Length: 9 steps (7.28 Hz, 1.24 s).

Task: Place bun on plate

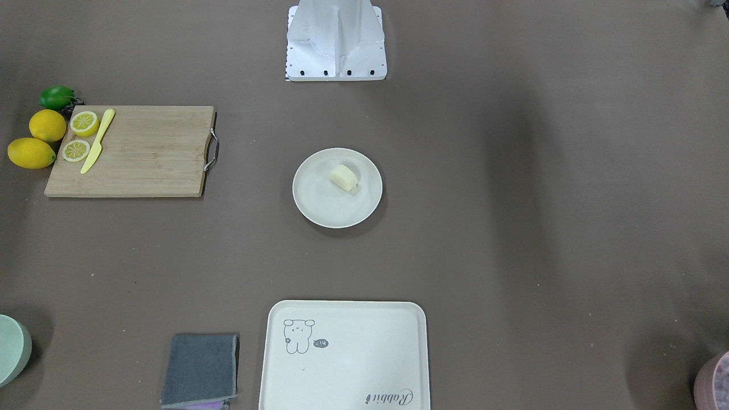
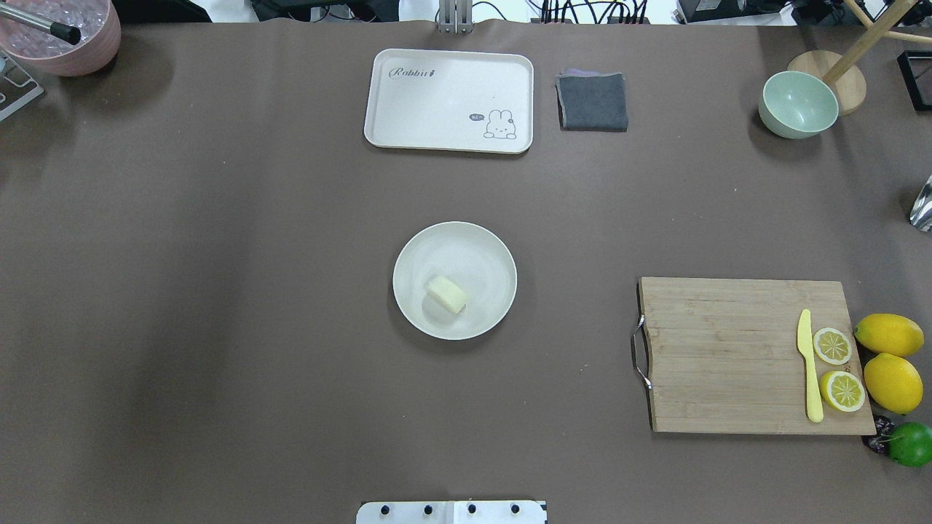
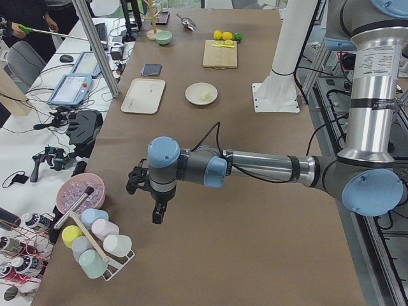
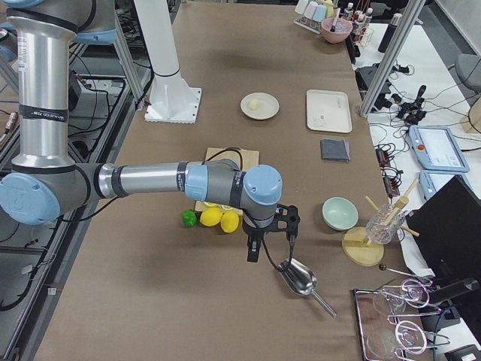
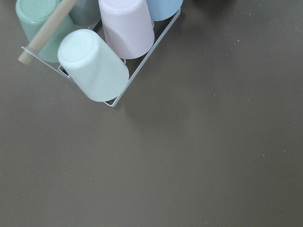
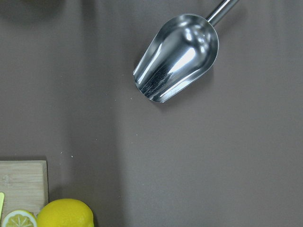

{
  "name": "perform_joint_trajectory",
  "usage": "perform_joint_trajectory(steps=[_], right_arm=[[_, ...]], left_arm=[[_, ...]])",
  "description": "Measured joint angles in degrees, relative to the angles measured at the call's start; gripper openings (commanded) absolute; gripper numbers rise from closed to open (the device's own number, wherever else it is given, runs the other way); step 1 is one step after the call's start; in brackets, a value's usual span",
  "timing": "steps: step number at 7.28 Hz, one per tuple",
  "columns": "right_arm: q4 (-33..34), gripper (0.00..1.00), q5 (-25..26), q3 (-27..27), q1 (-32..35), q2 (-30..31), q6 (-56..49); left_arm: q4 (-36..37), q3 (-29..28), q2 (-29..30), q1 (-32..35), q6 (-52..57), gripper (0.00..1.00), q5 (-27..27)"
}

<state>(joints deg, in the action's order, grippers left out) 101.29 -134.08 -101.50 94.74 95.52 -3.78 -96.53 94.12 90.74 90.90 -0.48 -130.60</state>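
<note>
The pale cream bun lies on the round off-white plate at the table's middle, toward the rim nearest the robot base. Neither gripper is near it. The left gripper hangs over the table's left end beside a rack of cups, seen only in the exterior left view, and I cannot tell whether it is open or shut. The right gripper hangs over the right end just above a metal scoop; I cannot tell its state either. Both wrist views show table, with the cup rack in the left one and the scoop, a lemon and part of the cutting board in the right one.
A cream tray and grey cloth lie beyond the plate. A cutting board carries a yellow knife and lemon slices, with whole lemons beside it. A green bowl, a pink bowl and cups sit at the ends.
</note>
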Motion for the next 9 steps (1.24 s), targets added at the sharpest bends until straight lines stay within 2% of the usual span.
perform_joint_trajectory(steps=[4,9], right_arm=[[-5.47,1.0,0.01,4.32,0.01,-0.64,0.5],[-5.93,1.0,-0.54,3.92,-0.11,-2.33,3.19]], left_arm=[[-0.21,0.17,0.04,-0.11,-0.09,0.98,0.01],[-0.16,-0.15,0.1,-0.04,-0.13,0.98,0.22]])
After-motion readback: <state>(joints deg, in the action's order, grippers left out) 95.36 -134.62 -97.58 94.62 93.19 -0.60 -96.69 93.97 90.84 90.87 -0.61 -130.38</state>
